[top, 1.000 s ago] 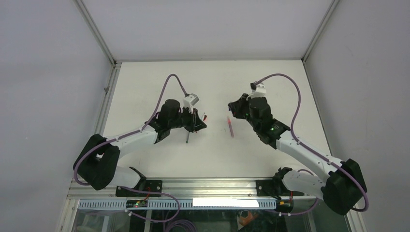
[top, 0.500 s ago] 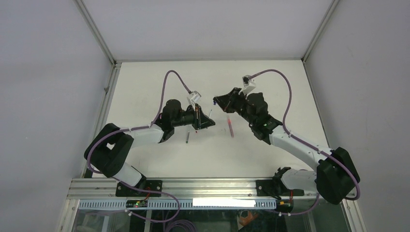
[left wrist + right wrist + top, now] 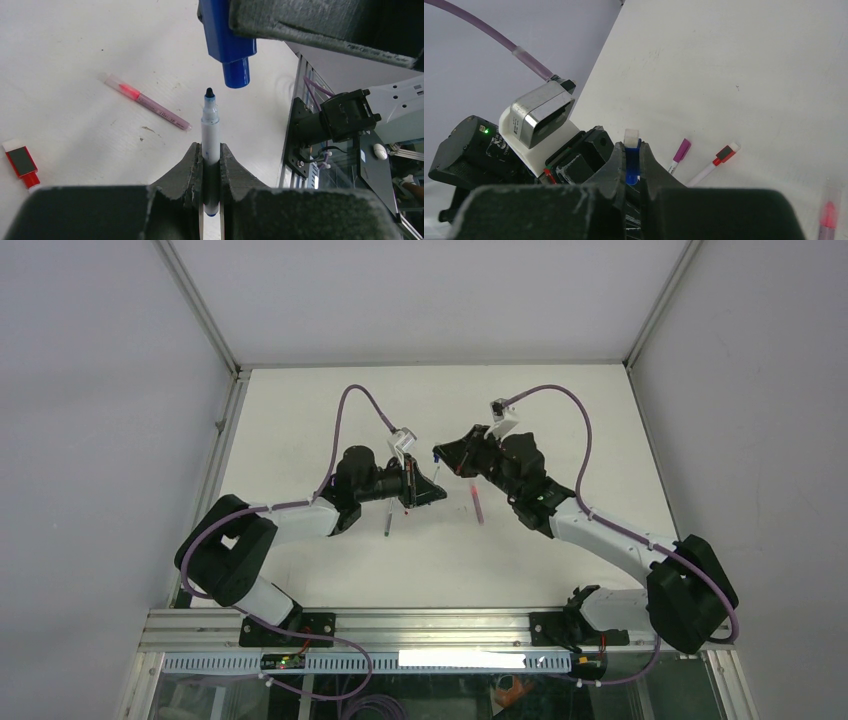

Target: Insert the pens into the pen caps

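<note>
The left end effector (image 3: 211, 155) grips one white pen (image 3: 210, 130), the right end effector (image 3: 632, 150) one blue cap (image 3: 225, 35); one pink pen (image 3: 147, 102) and one red cap (image 3: 21, 164) lie on the surface (image 3: 75, 50).

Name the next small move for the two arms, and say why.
Probably nudge the right end effector sideways until its blue cap lines up with the pen tip, before any push. The left end effector is shut on the pen, whose tip is bare. In the left wrist view the cap's open end faces the tip across a small gap, offset to one side.
</note>
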`<state>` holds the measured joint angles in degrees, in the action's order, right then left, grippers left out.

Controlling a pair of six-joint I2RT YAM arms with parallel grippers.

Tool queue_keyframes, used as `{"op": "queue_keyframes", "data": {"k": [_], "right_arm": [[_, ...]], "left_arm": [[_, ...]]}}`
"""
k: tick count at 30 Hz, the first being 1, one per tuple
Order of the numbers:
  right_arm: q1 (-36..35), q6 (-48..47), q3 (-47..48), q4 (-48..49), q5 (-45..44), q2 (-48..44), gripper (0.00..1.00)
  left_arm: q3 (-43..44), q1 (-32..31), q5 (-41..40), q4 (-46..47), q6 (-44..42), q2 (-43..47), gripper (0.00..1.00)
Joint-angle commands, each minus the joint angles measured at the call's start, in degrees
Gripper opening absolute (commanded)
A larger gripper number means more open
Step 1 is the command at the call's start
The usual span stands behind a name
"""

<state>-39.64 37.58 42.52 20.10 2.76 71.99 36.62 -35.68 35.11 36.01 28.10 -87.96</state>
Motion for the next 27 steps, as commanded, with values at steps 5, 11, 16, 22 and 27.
{"op": "queue_keyframes", "data": {"k": [5,11,16,22,27], "right_arm": [[-0.4,-0.4,0.2,3.4,-2.1,0.2,0.0],[-0.6,-0.7,0.4,1.8,-4.6,0.8,0.0],[-0.9,-0.8,0.1,1.5,-5.6,2.2,0.0],[-1.1,-0.6,0.0,1.9,-5.0,2.8,0.0],[-1.2,-0.6,-0.4,0.5,-5.4,0.9,0.0]], "left_arm": [[1.1,-0.4,1.5,3.5,-0.4,1.8,0.0],[0.8,-0.4,1.3,3.4,-0.7,2.2,0.0],[0.8,-0.4,1.3,3.3,-0.7,2.0,0.0],[0.8,-0.4,1.1,2.9,-0.9,1.9,0.0],[0.8,-0.4,1.2,2.8,-0.9,1.6,0.0]]}}
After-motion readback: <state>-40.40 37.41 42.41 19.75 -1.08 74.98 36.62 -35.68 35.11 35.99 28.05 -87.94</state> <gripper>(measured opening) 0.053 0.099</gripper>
